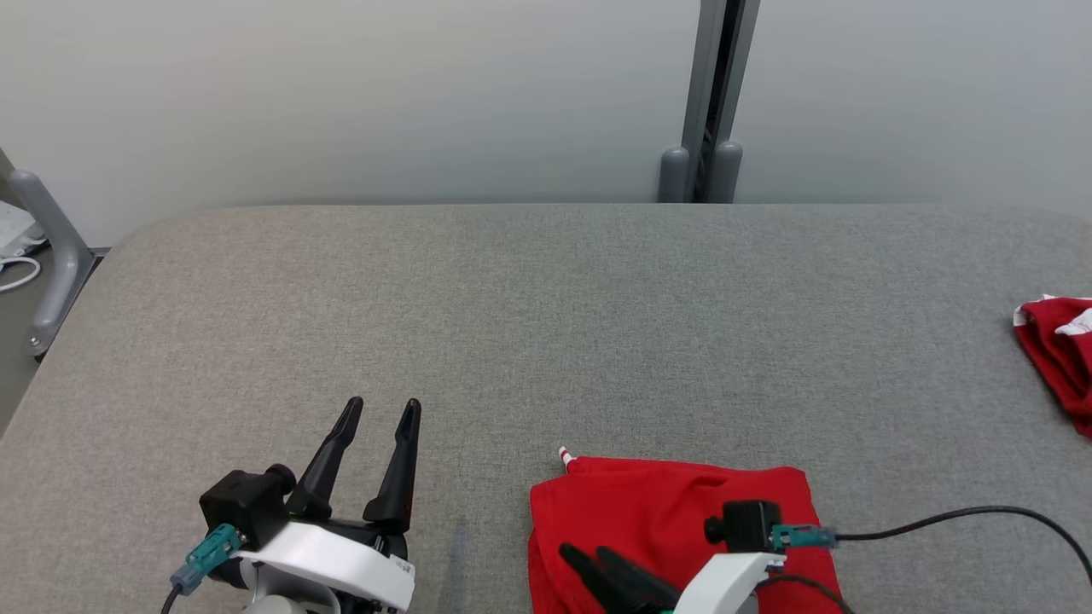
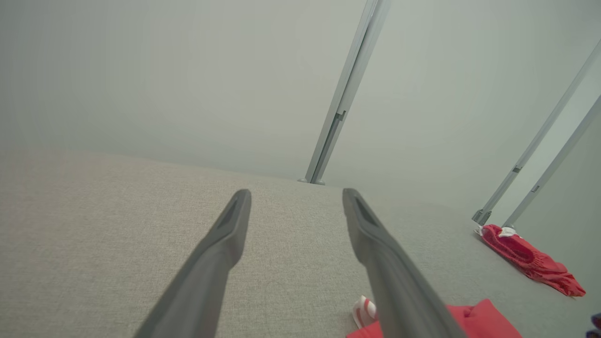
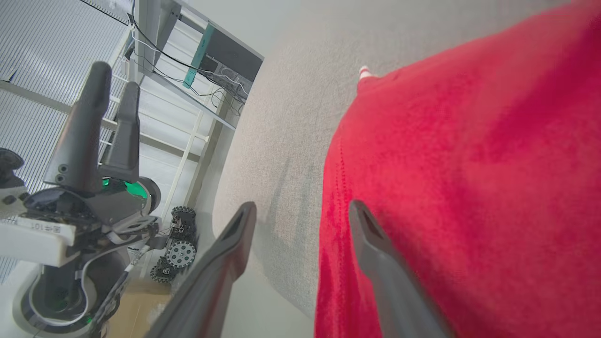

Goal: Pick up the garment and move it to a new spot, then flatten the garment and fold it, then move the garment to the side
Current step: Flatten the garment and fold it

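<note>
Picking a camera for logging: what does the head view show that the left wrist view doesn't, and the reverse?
Head view: the open right gripper over the near red garment, and its black cable. Left wrist view: two slanted rails at right. Both: the open left gripper, grey table, near red garment, far red garment, upright post.

Red garment (image 1: 674, 512), folded flat, near table's front edge
</note>
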Controlling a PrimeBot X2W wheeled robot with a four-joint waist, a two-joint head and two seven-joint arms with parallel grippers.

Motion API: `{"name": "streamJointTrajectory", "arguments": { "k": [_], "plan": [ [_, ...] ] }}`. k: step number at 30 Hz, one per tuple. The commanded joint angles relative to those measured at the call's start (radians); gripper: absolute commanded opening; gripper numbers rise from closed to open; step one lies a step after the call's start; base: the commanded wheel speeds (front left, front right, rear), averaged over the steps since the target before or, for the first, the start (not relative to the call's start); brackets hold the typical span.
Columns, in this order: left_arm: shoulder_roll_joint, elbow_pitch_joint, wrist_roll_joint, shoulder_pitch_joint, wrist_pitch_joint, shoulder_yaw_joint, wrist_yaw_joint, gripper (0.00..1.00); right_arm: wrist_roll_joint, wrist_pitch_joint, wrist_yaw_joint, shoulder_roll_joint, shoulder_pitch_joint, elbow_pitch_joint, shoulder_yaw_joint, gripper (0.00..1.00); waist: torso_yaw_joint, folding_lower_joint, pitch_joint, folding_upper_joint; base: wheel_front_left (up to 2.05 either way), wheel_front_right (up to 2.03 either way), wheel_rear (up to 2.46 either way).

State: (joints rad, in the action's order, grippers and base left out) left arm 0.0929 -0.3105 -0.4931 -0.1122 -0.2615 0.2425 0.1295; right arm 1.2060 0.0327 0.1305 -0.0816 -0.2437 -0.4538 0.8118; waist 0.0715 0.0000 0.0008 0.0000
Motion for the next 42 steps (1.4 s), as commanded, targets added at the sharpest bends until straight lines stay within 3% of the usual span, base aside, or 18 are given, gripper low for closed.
{"name": "streamJointTrajectory", "arguments": {
  "k": [1,13,17,20,22,28,35,42],
  "plan": [
    [0.002,-0.002,0.002,-0.016,-0.003,-0.006,0.001,1.00,0.001,-0.016,0.000,-0.014,-0.020,0.006,-0.007,1.00,-0.002,0.0000,-0.002,0.0000,0.00,0.00,0.00],
    [-0.005,0.034,0.012,0.004,-0.003,-0.028,0.001,1.00,-0.238,-0.256,0.000,-0.213,-0.113,-0.006,-0.133,1.00,-0.045,0.0000,-0.022,0.0000,0.00,0.00,0.00],
    [-0.010,0.047,0.022,0.018,-0.003,-0.049,0.001,1.00,-0.391,-0.294,0.000,-0.269,-0.121,-0.006,-0.222,1.00,-0.067,0.0000,-0.026,0.0000,0.00,0.00,0.00],
    [-0.017,0.059,0.032,0.032,-0.003,-0.069,0.001,1.00,-0.569,-0.300,0.000,-0.286,-0.111,0.035,-0.342,1.00,-0.083,0.0000,-0.026,0.0000,0.00,0.00,0.00],
    [-0.024,0.084,0.066,0.048,-0.003,-0.102,0.001,1.00,-0.739,-0.299,0.000,-0.243,-0.035,0.110,-0.474,1.00,-0.094,0.0000,-0.027,0.0000,0.00,0.00,0.00],
    [-0.038,0.135,0.117,0.094,-0.003,-0.170,0.001,1.00,-0.945,-0.299,0.000,-0.130,0.103,0.263,-0.676,1.00,-0.105,0.0000,-0.031,0.0000,0.00,0.00,0.00],
    [-0.040,0.161,0.133,0.127,-0.003,-0.201,0.001,1.00,-1.021,-0.298,0.000,-0.050,0.198,0.349,-0.789,1.00,-0.105,0.0000,-0.028,0.0000,0.00,0.00,0.00],
    [-0.039,0.155,0.182,0.148,-0.003,-0.205,0.001,1.00,-1.007,-0.298,0.000,-0.033,0.222,0.355,-0.819,1.00,-0.107,0.0000,-0.027,0.0000,0.00,0.00,0.00]
  ]
}}
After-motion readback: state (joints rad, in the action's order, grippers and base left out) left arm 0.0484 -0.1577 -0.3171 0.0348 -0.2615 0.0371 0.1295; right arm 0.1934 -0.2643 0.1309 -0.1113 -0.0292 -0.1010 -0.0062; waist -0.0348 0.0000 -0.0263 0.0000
